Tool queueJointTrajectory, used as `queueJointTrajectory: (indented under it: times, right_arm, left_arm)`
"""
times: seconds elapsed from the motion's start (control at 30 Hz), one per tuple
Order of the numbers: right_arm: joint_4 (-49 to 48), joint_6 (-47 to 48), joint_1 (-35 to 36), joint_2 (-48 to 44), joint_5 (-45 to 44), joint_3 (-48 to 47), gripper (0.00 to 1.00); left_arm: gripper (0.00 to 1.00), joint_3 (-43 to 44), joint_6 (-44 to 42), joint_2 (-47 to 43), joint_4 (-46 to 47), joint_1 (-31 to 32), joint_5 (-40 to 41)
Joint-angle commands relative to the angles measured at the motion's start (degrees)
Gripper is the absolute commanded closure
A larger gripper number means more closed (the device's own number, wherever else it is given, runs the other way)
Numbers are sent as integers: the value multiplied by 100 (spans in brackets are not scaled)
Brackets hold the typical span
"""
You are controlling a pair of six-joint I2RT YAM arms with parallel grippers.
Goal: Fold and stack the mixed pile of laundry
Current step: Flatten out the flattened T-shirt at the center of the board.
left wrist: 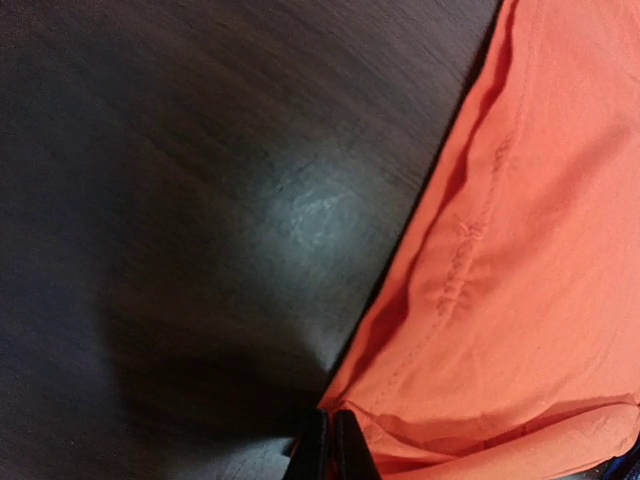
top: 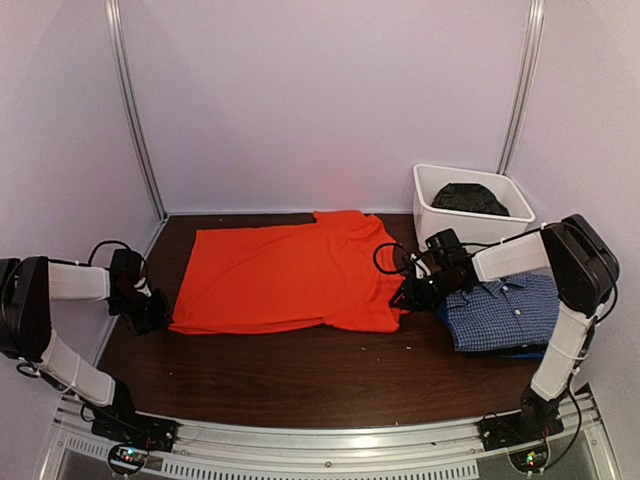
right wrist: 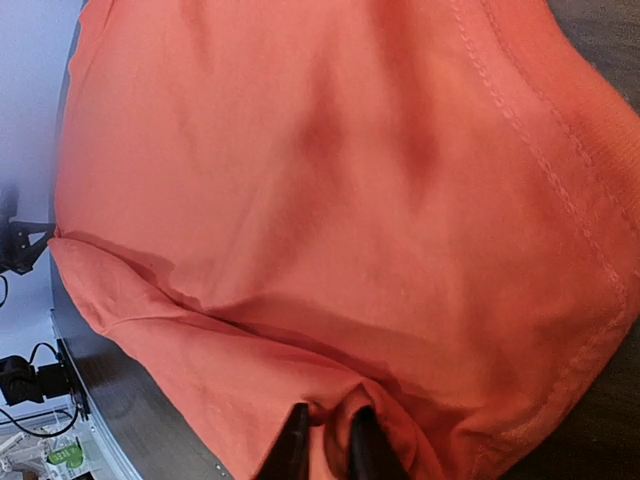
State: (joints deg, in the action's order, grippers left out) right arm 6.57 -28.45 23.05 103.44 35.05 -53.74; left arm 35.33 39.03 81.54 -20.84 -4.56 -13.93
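Observation:
The bright orange T-shirt [top: 290, 275] lies spread flat across the middle of the dark table. My left gripper [top: 160, 318] sits at its near left corner. In the left wrist view its jaws [left wrist: 330, 415] are pressed together on the tip of that orange corner [left wrist: 540, 250]. My right gripper [top: 408, 297] is at the shirt's near right corner. In the right wrist view its fingers [right wrist: 325, 415] stand only slightly apart, with a bunched fold of the orange cloth [right wrist: 330, 180] caught between them. A folded blue-and-white checked shirt [top: 505, 310] lies to the right.
A white plastic tub [top: 425, 205] at the back right holds a black garment [top: 470, 198]. The checked shirt rests on a dark folded piece [top: 520, 352]. Bare dark wood [top: 300, 370] runs along the front edge. Frame posts and walls enclose the table.

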Motion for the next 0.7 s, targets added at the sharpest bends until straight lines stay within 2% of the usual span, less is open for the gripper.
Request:
queueJointTrajectory:
  times: [0.0, 0.07, 0.17, 0.27, 0.4, 0.67]
  right_arm:
    - [-346, 165, -37, -297, 265, -126, 66]
    - [-352, 255, -37, -643, 386, 84, 52]
    - [-263, 337, -10, -1133, 592, 526, 40]
    - [-258, 265, 100, -1596, 590, 1030, 36]
    - [-216, 200, 206, -1946, 283, 1554, 36]
    - [-1063, 241, 336, -1436, 110, 1923, 37]
  left_arm:
    - [99, 55, -73, 204, 454, -45, 5]
    - [98, 53, -71, 219, 481, -45, 3]
    - [98, 53, -74, 212, 482, -45, -8]
    - [97, 62, -73, 182, 473, -45, -21]
    - [97, 52, -79, 169, 463, -45, -14]
    - [97, 25, -82, 161, 470, -45, 0]
